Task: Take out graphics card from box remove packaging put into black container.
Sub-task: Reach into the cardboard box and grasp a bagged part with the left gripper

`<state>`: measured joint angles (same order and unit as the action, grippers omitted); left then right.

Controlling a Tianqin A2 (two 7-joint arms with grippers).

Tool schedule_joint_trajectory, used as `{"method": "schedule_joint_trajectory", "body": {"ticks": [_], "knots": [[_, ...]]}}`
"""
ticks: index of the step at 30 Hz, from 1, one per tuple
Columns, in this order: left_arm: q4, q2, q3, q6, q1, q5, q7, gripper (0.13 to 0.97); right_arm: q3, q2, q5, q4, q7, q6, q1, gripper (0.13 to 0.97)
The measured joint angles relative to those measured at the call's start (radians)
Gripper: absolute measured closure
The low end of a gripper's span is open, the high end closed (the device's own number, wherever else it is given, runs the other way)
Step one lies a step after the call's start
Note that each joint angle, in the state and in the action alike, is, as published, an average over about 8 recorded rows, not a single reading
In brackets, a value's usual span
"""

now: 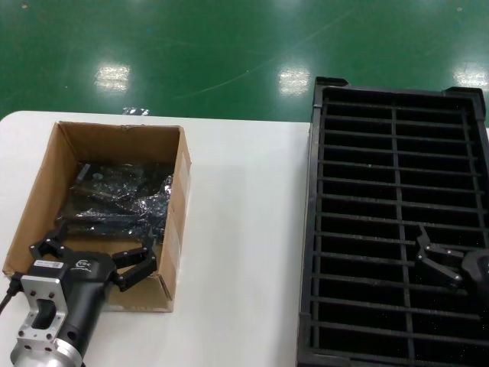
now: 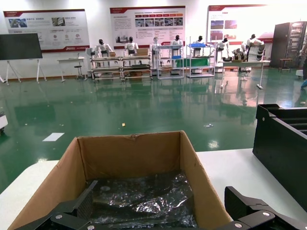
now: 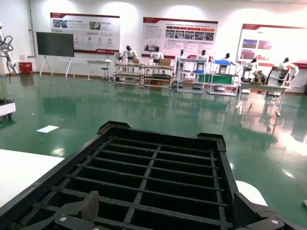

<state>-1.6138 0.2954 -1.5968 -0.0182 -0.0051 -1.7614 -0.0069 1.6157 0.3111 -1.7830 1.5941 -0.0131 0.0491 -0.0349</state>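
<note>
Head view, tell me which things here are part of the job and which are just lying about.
Part of the job:
- brown corrugated cardboard box
- crinkled shiny plastic bags inside it; the card itself can't be made out
- large black slotted plastic tray
- left gripper, open at the box's near end
- right gripper, open over the tray

Just there:
- white table
- green floor

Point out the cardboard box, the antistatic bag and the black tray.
cardboard box (image 1: 116, 138): head view, inner back wall.
antistatic bag (image 1: 122, 195): head view, crinkled top inside the box.
black tray (image 1: 394, 183): head view, central divider rib.
</note>
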Motion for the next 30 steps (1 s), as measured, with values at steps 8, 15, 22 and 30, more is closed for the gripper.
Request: {"method": "schedule_joint_trajectory", "body": {"ticks": [8, 15, 22, 30], "knots": [[0.000, 0.000, 0.000, 0.000, 0.000, 0.000, 0.000, 0.132, 0.000, 0.000, 0.000, 0.000, 0.000, 0.000, 0.000, 0.129], [0.000, 0.051, -0.008, -0.003, -0.017, 0.016, 0.008, 0.132, 0.000, 0.000, 0.000, 0.000, 0.000, 0.000, 0.000, 0.129], [0.032, 0.218, -0.033, -0.092, -0.119, 0.195, -0.015, 0.132, 0.000, 0.000, 0.000, 0.000, 0.000, 0.000, 0.000, 0.129], [0.167, 0.360, -0.128, -0.328, -0.335, 0.536, -0.035, 0.132, 0.000, 0.000, 0.000, 0.000, 0.000, 0.000, 0.000, 0.129]]}}
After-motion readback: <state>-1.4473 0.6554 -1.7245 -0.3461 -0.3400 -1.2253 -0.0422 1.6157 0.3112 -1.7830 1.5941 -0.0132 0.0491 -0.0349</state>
